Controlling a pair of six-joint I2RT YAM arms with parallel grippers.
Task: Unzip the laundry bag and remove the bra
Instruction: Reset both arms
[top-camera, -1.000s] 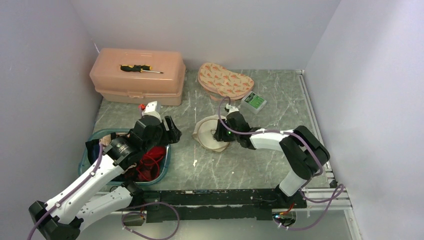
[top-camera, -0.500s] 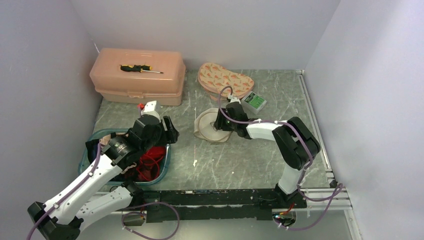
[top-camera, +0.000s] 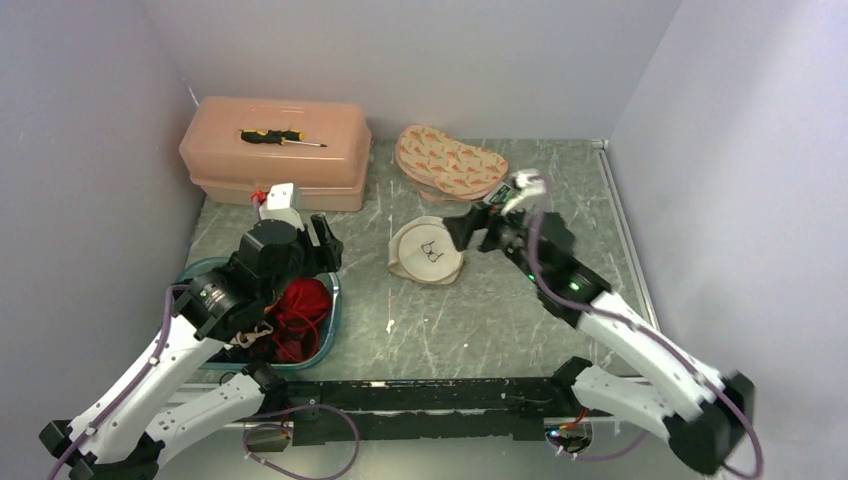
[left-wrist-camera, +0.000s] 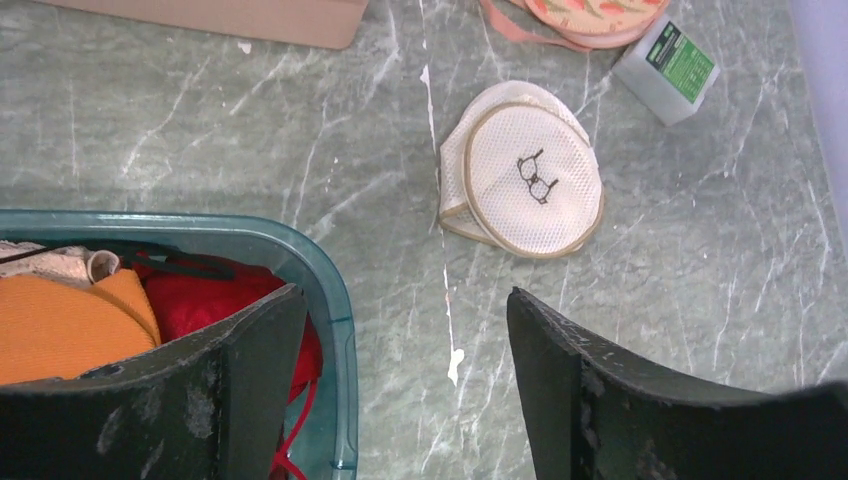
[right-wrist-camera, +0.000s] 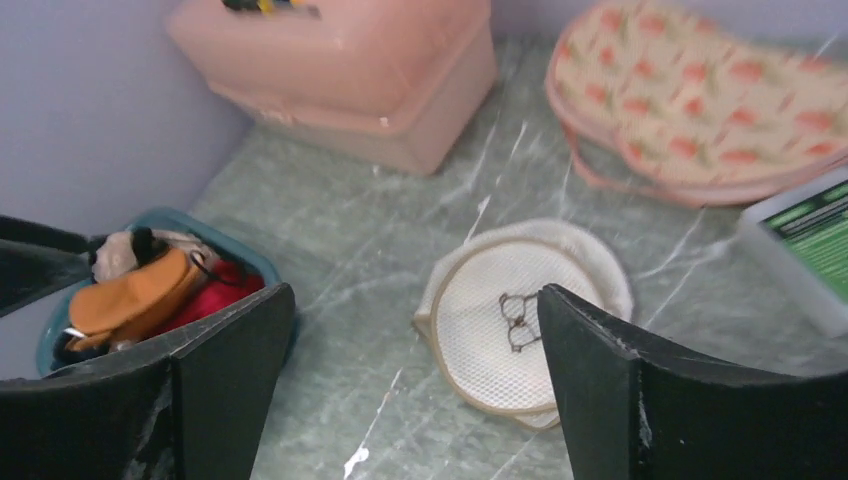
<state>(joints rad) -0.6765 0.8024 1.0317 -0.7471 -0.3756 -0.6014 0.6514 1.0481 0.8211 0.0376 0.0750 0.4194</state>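
The laundry bag (top-camera: 426, 253) is a round white mesh pouch with a tan rim, lying flat on the table; it shows in the left wrist view (left-wrist-camera: 525, 170) and right wrist view (right-wrist-camera: 500, 320). The red bra (top-camera: 300, 305) lies in the teal bin (top-camera: 333, 300), also seen from the left wrist (left-wrist-camera: 200, 300) and right wrist (right-wrist-camera: 215, 290). My left gripper (top-camera: 325, 248) is open and empty above the bin's far right rim (left-wrist-camera: 402, 300). My right gripper (top-camera: 470, 235) is open and empty, raised just right of the bag (right-wrist-camera: 412, 295).
The bin also holds an orange cloth (left-wrist-camera: 70, 325). A pink box (top-camera: 275, 150) with a screwdriver (top-camera: 280, 137) on it stands at the back left. A patterned pouch (top-camera: 450, 162) and a green-labelled box (top-camera: 506, 203) lie behind the bag.
My right gripper has lifted off the laundry bag and swung back to the right, leaving the bag flat on the table. My left gripper has risen slightly and shifted back-left above the bin.
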